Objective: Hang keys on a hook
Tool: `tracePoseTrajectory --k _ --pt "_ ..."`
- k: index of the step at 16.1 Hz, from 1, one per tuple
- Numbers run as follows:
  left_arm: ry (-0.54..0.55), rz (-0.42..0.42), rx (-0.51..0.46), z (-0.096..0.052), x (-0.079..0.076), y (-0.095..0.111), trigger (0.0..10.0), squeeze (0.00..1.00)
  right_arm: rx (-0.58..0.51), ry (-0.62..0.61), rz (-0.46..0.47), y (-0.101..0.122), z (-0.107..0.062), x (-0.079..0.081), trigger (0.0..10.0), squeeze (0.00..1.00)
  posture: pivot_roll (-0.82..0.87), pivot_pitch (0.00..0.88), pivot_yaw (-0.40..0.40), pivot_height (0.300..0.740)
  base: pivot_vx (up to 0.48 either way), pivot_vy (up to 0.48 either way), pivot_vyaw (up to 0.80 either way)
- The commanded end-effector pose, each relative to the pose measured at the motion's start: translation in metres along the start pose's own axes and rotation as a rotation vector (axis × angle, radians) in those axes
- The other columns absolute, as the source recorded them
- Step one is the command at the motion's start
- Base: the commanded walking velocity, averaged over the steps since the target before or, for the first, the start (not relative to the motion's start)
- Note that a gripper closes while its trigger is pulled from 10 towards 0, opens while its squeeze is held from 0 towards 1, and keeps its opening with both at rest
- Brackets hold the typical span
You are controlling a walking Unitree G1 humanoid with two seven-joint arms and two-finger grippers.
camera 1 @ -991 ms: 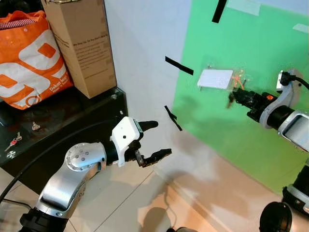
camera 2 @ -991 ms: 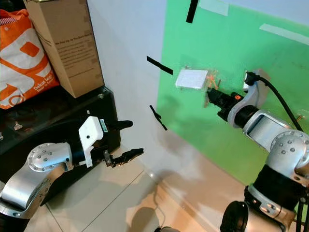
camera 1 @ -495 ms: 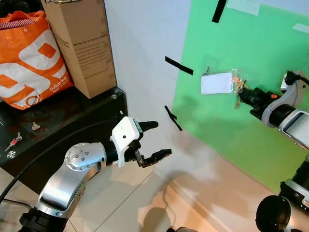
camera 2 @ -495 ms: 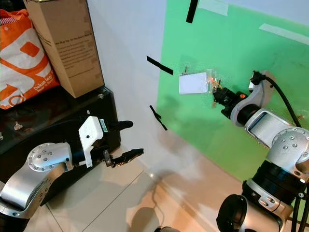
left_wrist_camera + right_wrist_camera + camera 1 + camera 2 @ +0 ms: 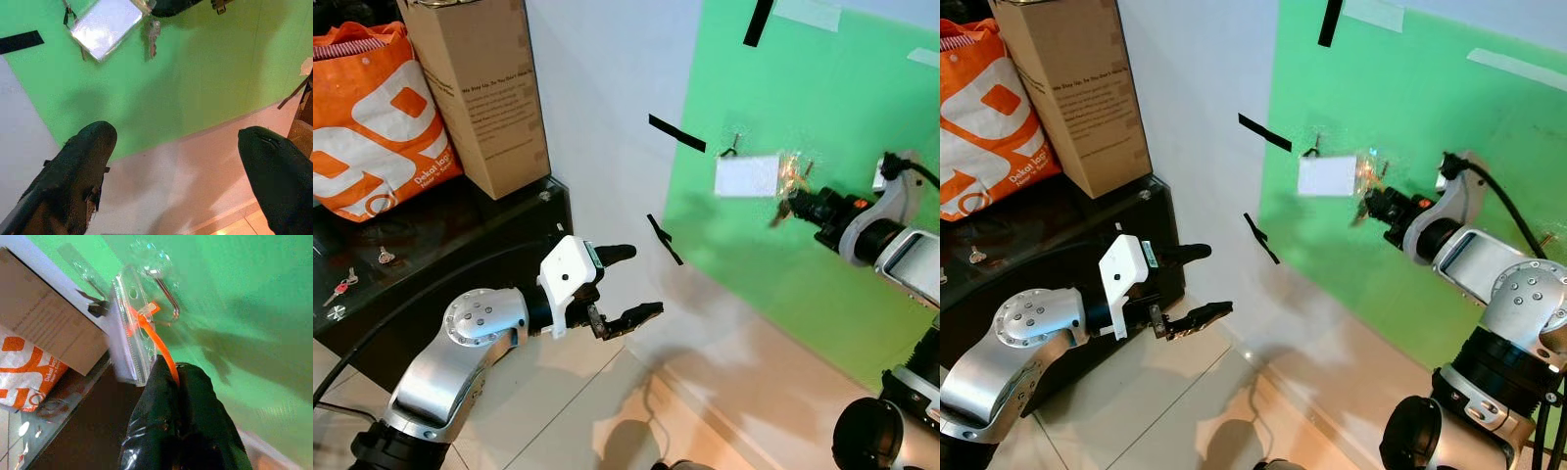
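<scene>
My right claw (image 5: 178, 382) is pinched shut on the orange loop (image 5: 155, 340) of the key set, up against the green board (image 5: 862, 127). The white tag (image 5: 747, 175) hangs out from the loop, and a key (image 5: 152, 36) dangles below it in the left wrist view. The clear hook (image 5: 166, 296) sits just beside the loop's knotted end; I cannot tell if the loop is over its tip yet.

To do this well, I judge I should raise the loop slightly above the hook's open tip, slide it over, then lower until the hook takes the weight before I let go. The tag may swing and drag the loop off, so slow moves matter. My left claw (image 5: 625, 286) hangs wide, idle, held up about level with the right one.
</scene>
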State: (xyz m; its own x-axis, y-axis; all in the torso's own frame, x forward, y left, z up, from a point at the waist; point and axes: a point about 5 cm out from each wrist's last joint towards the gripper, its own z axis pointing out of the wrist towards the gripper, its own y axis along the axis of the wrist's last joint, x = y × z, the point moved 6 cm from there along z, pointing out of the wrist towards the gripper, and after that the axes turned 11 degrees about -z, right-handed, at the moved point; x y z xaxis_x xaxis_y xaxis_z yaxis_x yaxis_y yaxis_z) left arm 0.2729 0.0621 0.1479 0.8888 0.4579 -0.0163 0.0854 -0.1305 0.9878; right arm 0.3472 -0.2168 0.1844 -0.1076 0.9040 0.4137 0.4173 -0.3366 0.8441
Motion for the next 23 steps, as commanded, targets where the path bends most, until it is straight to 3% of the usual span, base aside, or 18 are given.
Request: tracePoseTrajectory --k 1,4,7,10,11,12,15,18,23 --pt "-0.005 0.012 0.007 0.000 -0.001 0.002 10.0 0.00 0.005 0.008 -0.017 0.000 -0.003 0.003 10.0 0.00 -0.08 0.000 -0.032 0.740 0.000 0.000 0.00" --pt "-0.007 0.011 0.010 -0.001 -0.001 0.001 10.0 0.00 0.009 0.008 -0.032 -0.002 -0.003 0.003 10.0 0.00 -0.08 0.000 -0.033 0.740 0.000 0.000 0.00" --pt "0.004 0.021 0.006 -0.001 -0.001 0.001 10.0 0.00 -0.062 0.042 -0.178 0.004 -0.010 0.013 10.0 0.00 -0.08 0.000 -0.032 0.740 0.000 0.000 0.00" --pt "0.126 0.069 -0.038 -0.005 0.013 0.006 10.0 0.00 -0.084 0.101 -0.590 -0.012 -0.021 0.038 10.0 0.00 -0.08 0.000 -0.031 0.740 0.000 0.000 0.00" --pt "0.143 0.075 -0.043 -0.005 0.015 0.007 10.0 0.00 -0.087 0.104 -0.632 -0.013 -0.021 0.039 10.0 0.00 -0.08 0.000 -0.031 0.740 0.000 0.000 0.00" --pt "0.166 0.087 -0.062 -0.006 0.020 0.012 10.0 0.00 -0.127 0.117 -0.747 -0.009 -0.022 0.048 10.0 0.00 -0.08 0.000 -0.029 0.740 0.000 0.000 0.00" --pt "0.171 0.114 -0.081 -0.004 0.023 0.020 10.0 0.00 -0.146 0.104 -1.218 -0.009 -0.019 0.061 10.0 0.00 -0.08 0.000 -0.028 0.740 0.000 0.000 0.00" --pt "0.180 0.158 -0.083 -0.001 0.023 0.021 10.0 0.00 -0.209 0.119 -1.448 -0.002 -0.017 0.075 10.0 0.00 -0.08 0.000 -0.030 0.740 0.000 0.000 0.00" --pt "0.201 0.208 -0.082 0.003 0.026 0.022 10.0 0.00 -0.237 0.168 -1.590 -0.009 -0.013 0.086 10.0 0.00 -0.08 0.000 -0.030 0.740 0.000 0.000 0.00"
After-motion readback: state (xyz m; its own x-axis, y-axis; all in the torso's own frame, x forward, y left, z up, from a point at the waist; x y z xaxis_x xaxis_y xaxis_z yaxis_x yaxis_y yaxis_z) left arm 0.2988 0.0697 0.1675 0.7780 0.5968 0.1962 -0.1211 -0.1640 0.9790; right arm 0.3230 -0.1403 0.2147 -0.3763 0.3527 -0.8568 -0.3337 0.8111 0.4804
